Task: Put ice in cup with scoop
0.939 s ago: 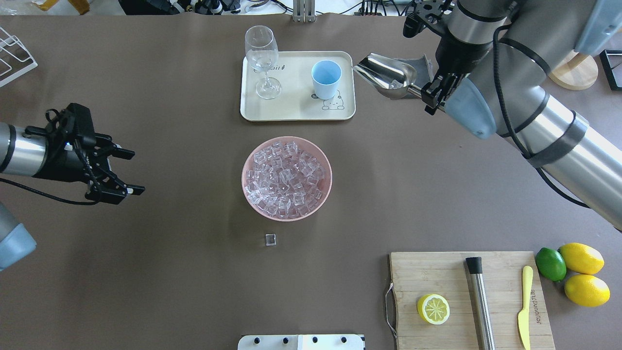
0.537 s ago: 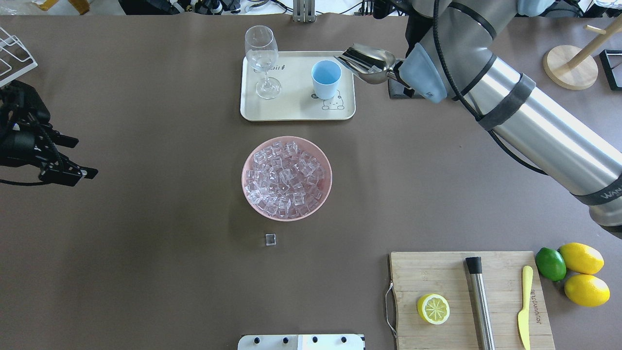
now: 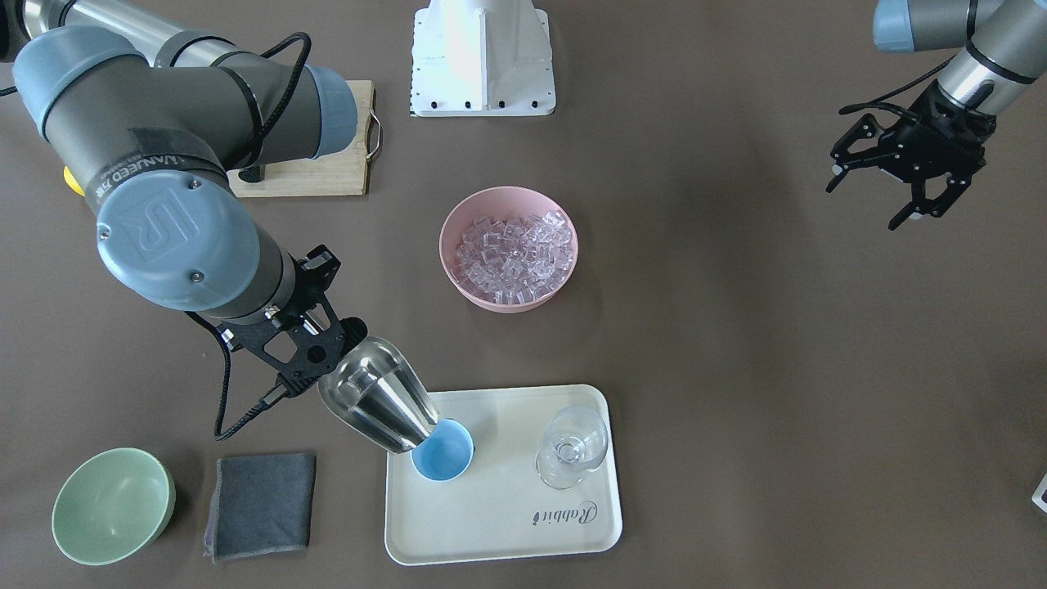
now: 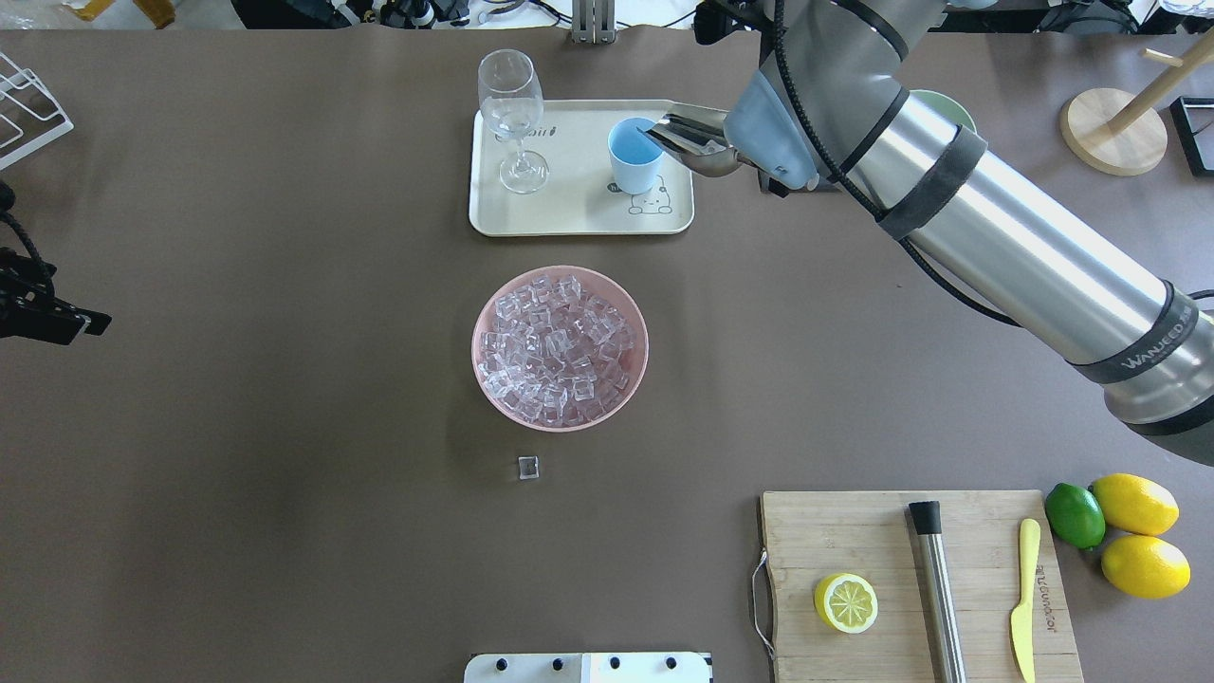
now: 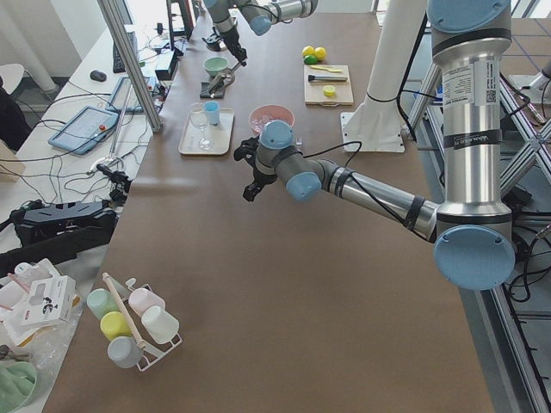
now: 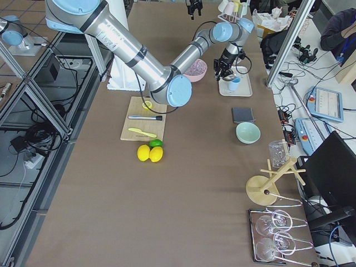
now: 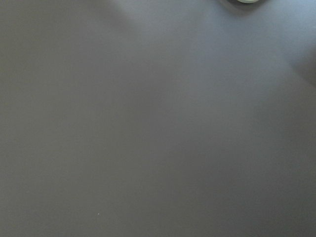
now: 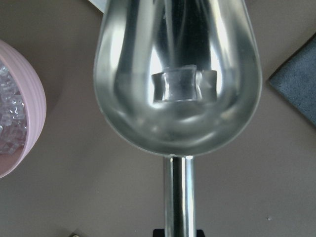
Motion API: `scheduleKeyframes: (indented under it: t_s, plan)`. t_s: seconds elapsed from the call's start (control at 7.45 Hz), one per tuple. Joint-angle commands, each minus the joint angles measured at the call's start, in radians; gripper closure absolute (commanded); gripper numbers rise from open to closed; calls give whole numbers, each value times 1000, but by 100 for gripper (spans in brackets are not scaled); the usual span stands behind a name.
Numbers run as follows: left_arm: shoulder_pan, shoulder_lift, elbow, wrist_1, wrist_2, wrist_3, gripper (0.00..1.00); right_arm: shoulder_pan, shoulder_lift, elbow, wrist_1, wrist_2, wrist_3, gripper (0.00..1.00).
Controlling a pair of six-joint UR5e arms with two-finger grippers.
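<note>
Right arm is extended far forward, wrist pitched down; right gripper (image 3: 309,360) is clamped on the scoop (image 3: 378,401) handle. Left gripper (image 3: 879,195) is hung above the surface, fingers (image 3: 904,217) spread.

Scoop (image 8: 129,74) shiny st. steel; cup (image 3: 446,455) matt plastic; ice (image 8: 180,86) glassy.

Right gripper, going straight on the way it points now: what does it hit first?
Likely the cup: the scoop held in the right gripper leads, its lip over the cup's rim. Whether they touch I cannot tell.
</note>
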Motion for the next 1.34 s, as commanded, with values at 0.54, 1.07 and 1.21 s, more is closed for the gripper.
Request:
scheduleKeyframes:
  t_s: [0.54,1.07,1.21]
  plan:
    - [-88,53,-11,128,-29,-263,3,-44,117,-129,-150,-61,-128,100]
    - [-331,81,113,358,-66,-255,3,-47,105,-107,-151,-61,-133,100]
    - [-415,80,153,401,-71,-254,3,-47,97,-91,-151,-61,-133,100]
